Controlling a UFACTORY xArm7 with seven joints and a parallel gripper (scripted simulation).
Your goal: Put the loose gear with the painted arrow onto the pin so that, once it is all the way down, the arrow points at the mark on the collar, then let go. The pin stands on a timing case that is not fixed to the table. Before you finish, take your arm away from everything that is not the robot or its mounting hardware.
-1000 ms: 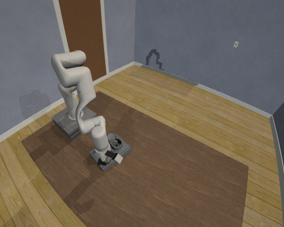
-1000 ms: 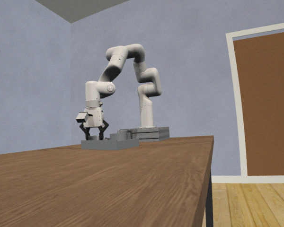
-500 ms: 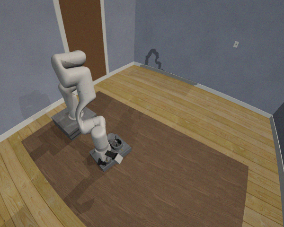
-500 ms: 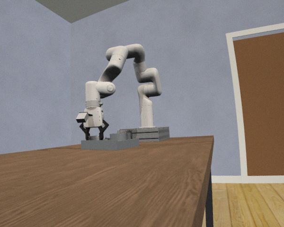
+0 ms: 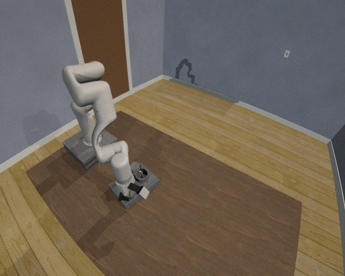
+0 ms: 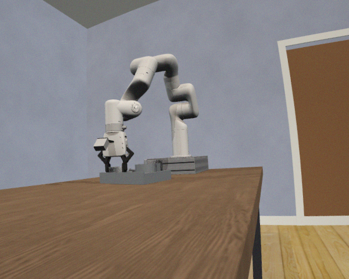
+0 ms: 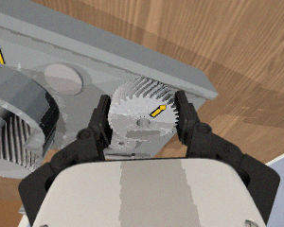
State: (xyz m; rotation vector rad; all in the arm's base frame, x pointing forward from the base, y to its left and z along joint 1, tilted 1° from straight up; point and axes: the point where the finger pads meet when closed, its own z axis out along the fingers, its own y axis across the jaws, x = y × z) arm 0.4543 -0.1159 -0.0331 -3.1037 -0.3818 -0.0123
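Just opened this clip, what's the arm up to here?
The arm's gripper is shut on the loose gear, one finger on each side of its toothed rim, down at the grey timing case on the table. The gear's yellow arrow faces up. Whether the gear is already on its pin cannot be told; it has not been let go.

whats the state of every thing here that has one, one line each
gripper: shut on the gear, one finger at each side of its rim
gear: gripped, lying flat low over the timing case, yellow arrow facing up
timing case: resting flat on the table
door: closed
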